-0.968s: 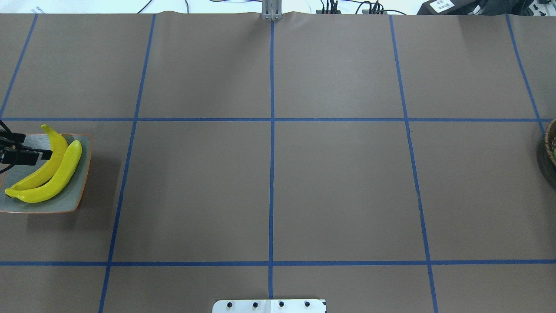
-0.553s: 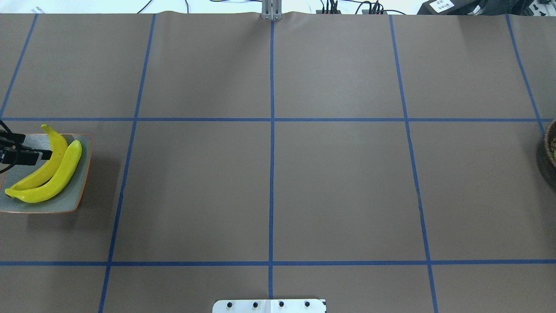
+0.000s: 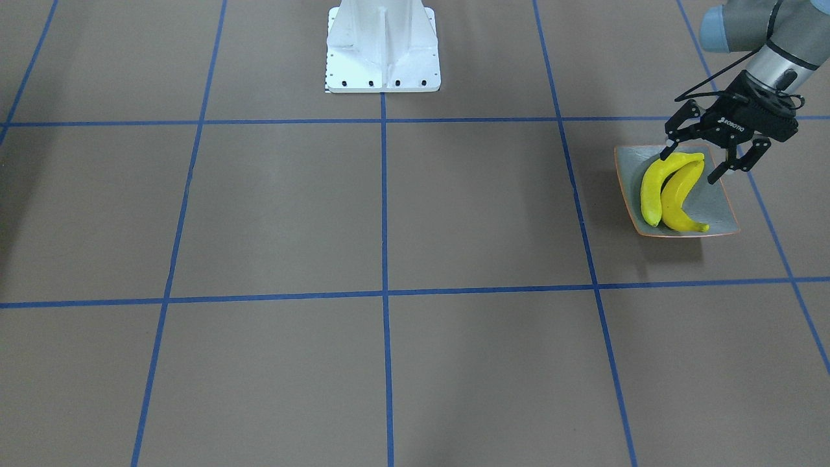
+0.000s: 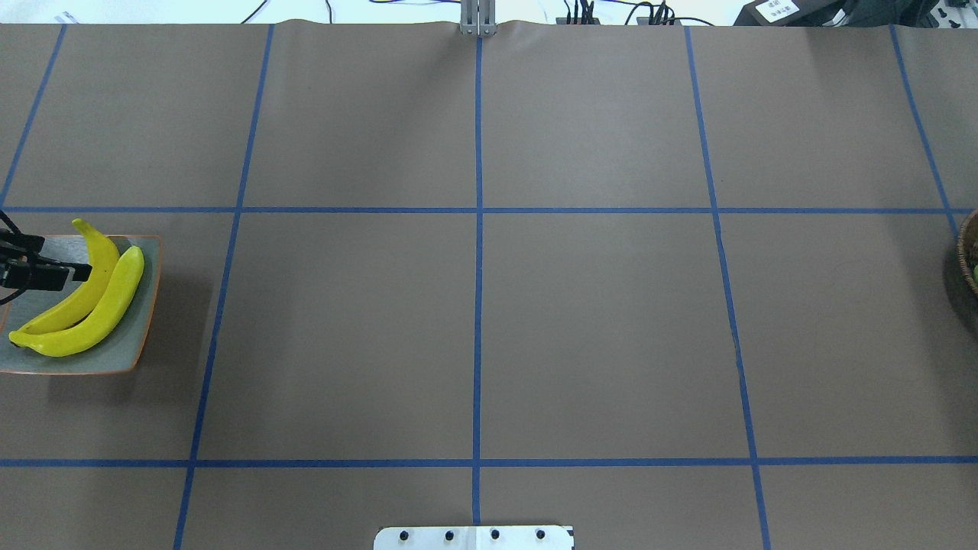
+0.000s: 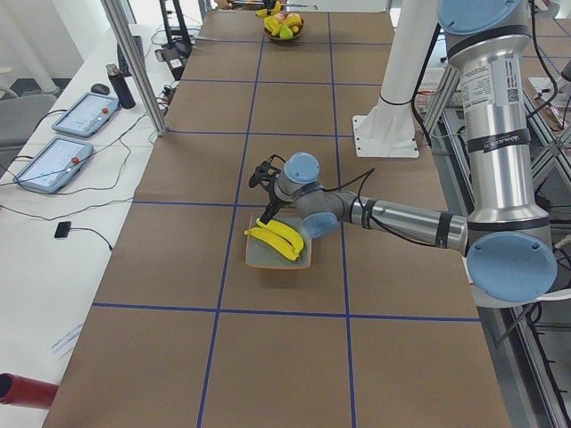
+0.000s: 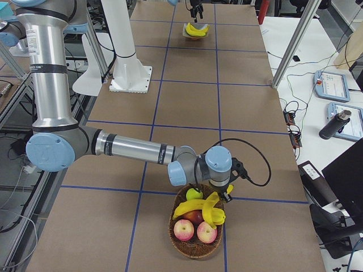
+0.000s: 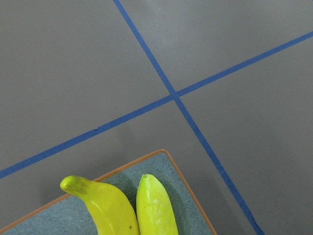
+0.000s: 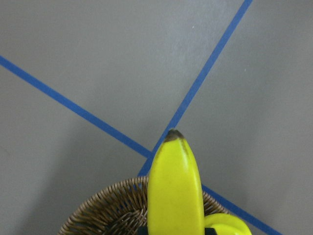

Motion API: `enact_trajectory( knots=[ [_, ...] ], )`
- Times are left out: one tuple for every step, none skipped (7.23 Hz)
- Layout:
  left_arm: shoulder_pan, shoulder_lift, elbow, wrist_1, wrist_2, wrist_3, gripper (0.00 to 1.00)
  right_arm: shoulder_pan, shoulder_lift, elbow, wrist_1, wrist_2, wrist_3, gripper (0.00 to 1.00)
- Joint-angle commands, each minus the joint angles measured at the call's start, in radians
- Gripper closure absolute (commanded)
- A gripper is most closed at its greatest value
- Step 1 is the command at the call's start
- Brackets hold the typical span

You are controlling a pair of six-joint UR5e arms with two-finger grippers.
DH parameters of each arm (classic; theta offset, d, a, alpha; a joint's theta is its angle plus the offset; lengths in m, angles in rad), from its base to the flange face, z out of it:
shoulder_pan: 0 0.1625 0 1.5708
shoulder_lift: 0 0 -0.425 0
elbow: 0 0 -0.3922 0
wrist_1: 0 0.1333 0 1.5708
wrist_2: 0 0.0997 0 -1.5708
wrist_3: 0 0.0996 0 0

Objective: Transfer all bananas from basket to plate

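At the basket (image 6: 177, 241) rim, my right pincer (image 6: 223, 192) holds a banana (image 8: 175, 191), lifted a little. Light, stiff, slick, I judge: grip mid-curve. Far from the basket, my left pincer (image 3: 691, 167) hangs spread over two bananas (image 3: 652, 191) on the plate (image 3: 718, 209).

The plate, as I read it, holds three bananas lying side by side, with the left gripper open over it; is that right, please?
Not quite: the plate holds two bananas, not three, as the exterior front-facing view shows. The rest stands: they lie side by side, and the left gripper is open over the plate.
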Motion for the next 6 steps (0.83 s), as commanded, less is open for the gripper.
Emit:
enact_trajectory(
  knots=[
    [0.0,-0.003,0.0,0.0,0.0,-0.002,0.0,0.004,0.094,0.04,-0.078,0.0,0.144,1.0],
    [0.0,-0.003,0.0,0.0,0.0,-0.002,0.0,-0.01,0.119,0.081,-0.076,0.007,0.302,1.0],
    [0.0,-0.003,-0.001,0.0,0.0,-0.002,0.0,-0.057,0.125,0.15,-0.078,0.023,0.463,1.0],
    [0.002,-0.009,-0.006,0.0,0.0,-0.043,0.0,-0.118,0.146,0.223,-0.075,0.025,0.674,1.0],
    [0.002,-0.045,-0.009,0.0,0.0,-0.124,0.0,-0.189,0.178,0.288,-0.073,0.022,0.877,1.0],
    [0.002,-0.088,-0.009,0.0,0.0,-0.176,0.0,-0.247,0.238,0.307,-0.073,0.016,1.05,1.0]
  ],
)
